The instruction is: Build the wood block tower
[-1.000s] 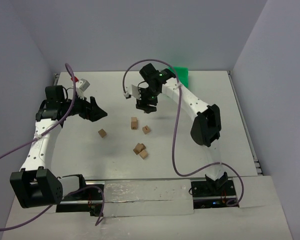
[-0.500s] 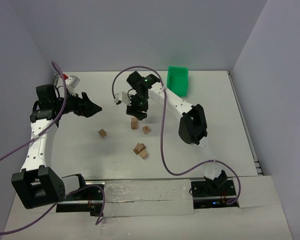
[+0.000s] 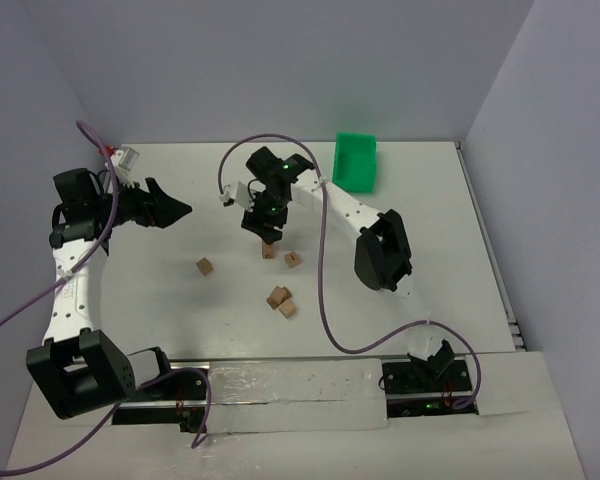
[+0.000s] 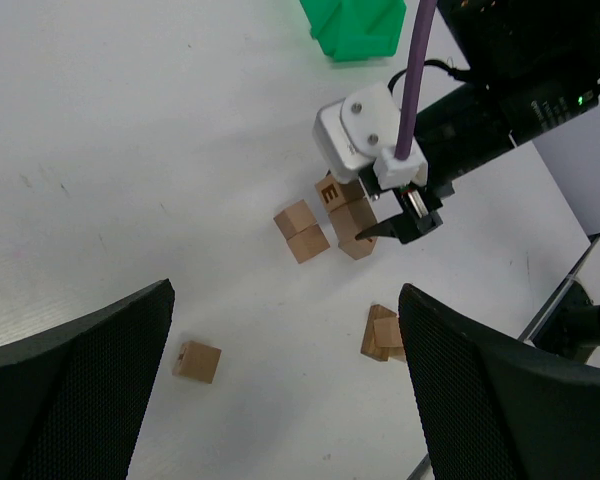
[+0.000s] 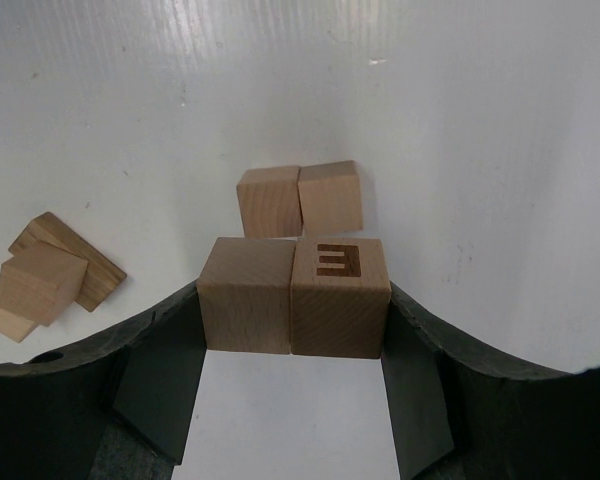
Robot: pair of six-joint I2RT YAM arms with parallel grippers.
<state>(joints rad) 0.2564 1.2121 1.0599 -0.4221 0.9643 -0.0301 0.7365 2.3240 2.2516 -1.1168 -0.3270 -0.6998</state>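
Note:
My right gripper (image 3: 267, 233) hangs over the middle of the table, shut on two wood blocks (image 5: 293, 297) held side by side; the right one bears a dark E. Just beyond them on the table lies a pair of touching cubes (image 5: 300, 200) (image 3: 268, 251) (image 4: 302, 231). Whether that pair is a two-cube tower I cannot tell. My left gripper (image 3: 176, 210) (image 4: 285, 295) is open and empty, raised at the far left and well away from the blocks.
A single cube (image 3: 205, 266) (image 4: 197, 361) lies left of centre, a marked cube (image 3: 293, 259) right of the pair, and a small heap of blocks (image 3: 282, 301) (image 5: 45, 278) nearer the bases. A green bin (image 3: 355, 162) stands at the back.
The right gripper has carried its two cubes leftward and down to just above the pair on the table. The left arm has drawn back toward the left wall.

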